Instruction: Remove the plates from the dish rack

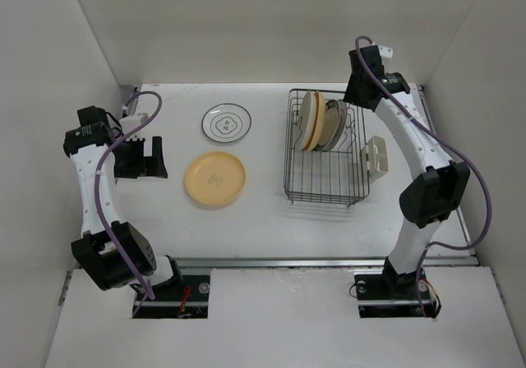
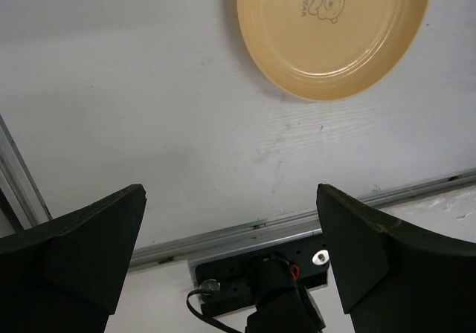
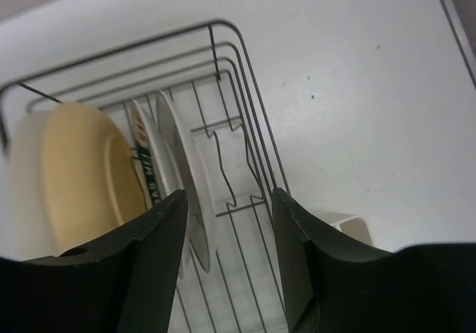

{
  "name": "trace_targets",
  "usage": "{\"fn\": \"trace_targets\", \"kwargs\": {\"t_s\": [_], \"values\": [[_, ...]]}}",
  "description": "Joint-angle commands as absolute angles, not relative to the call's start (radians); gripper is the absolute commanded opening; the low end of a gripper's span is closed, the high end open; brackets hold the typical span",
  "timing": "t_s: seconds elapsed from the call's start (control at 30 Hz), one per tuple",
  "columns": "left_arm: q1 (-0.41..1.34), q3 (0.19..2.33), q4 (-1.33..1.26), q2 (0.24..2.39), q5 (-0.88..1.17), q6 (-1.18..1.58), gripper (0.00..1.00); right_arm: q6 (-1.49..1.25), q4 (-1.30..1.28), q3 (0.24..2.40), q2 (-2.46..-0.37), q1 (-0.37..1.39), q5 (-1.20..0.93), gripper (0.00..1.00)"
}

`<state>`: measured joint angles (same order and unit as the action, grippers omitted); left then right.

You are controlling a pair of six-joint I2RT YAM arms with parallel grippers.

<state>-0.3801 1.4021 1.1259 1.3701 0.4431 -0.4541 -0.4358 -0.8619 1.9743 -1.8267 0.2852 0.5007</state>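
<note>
While four plates (image 1: pixel 319 121) stand in the dish rack (image 1: pixel 327 179), two lie outside.

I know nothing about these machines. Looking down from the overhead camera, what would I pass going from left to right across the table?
left pincer → orange plate and ringed white plate, lying flat, one behind the other → dish rack holding upright plates → beige holder
</note>
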Motion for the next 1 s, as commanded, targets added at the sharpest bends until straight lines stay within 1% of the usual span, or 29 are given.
{"fn": "trace_targets", "kwargs": {"t_s": [0.0,0.1,0.4,0.43,0.57,0.63,0.73,0.8,0.83,0.9,0.97], "values": [[-0.376,1.381,1.135,1.330,0.446,-0.451,0.99,-0.399,-0.900,1.933,-1.859,0.278,0.465,0.54],[-0.376,1.371,1.135,1.330,0.428,-0.460,0.99,-0.408,-0.856,1.904,-1.859,0.268,0.445,0.49],[-0.376,1.331,1.135,1.321,0.416,-0.460,0.99,-0.408,-0.810,1.879,-1.916,0.259,0.374,0.49],[-0.376,1.331,1.135,1.321,0.416,-0.460,0.99,-0.408,-0.810,1.879,-1.927,0.259,0.374,0.48],[-0.376,1.331,1.135,1.321,0.416,-0.469,0.99,-0.430,-0.827,1.879,-1.879,0.259,0.432,0.47],[-0.376,1.322,1.135,1.321,0.416,-0.469,0.99,-0.430,-0.827,1.879,-1.832,0.259,0.507,0.47],[-0.376,1.322,1.135,1.330,0.407,-0.469,0.99,-0.414,-0.816,1.888,-1.778,0.259,0.554,0.47],[-0.376,1.322,1.125,1.330,0.407,-0.460,0.99,-0.373,-0.796,1.878,-1.760,0.259,0.519,0.47],[-0.367,1.322,1.124,1.330,0.407,-0.460,0.99,-0.353,-0.766,1.859,-1.759,0.259,0.444,0.47],[-0.367,1.322,1.124,1.330,0.407,-0.450,0.99,-0.325,-0.753,1.848,-1.759,0.268,0.381,0.47],[-0.367,1.322,1.124,1.330,0.407,-0.449,0.99,-0.325,-0.764,1.839,-1.798,0.268,0.348,0.47]]}}
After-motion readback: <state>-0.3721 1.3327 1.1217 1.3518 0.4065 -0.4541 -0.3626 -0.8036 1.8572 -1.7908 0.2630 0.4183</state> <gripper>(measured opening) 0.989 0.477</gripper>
